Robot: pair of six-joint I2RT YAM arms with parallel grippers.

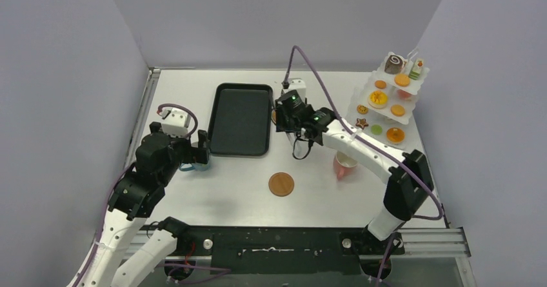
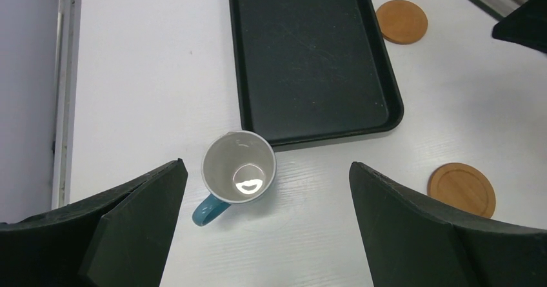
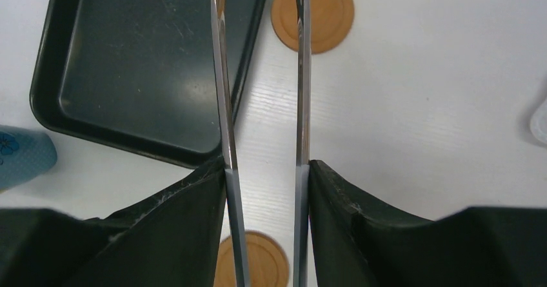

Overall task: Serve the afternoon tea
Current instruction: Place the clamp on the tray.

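Observation:
The blue cup [image 2: 238,169] stands upright and empty on the table just in front of the black tray's [image 2: 309,55] near left corner; it also shows in the top view [image 1: 193,166]. My left gripper [image 2: 266,171] is open and hovers over it, the cup close to the left finger. My right gripper [image 3: 266,166] is shut on the metal tongs [image 3: 222,106], whose two blades reach out over the table by the tray's right edge. The pink cup [image 1: 345,164] stands under my right forearm. Pastries sit on the tiered white stand [image 1: 413,92]: chocolate swirl roll [image 1: 394,62], cake slice [image 1: 417,68], orange tart [image 1: 378,98], green disc [image 1: 376,129].
The black tray [image 1: 240,119] lies at the table's middle back. One wooden coaster [image 1: 281,184] lies front centre; another [image 3: 313,13] lies by the tray's right edge. Grey walls close in on three sides. The white block behind my left gripper is part of my own wrist.

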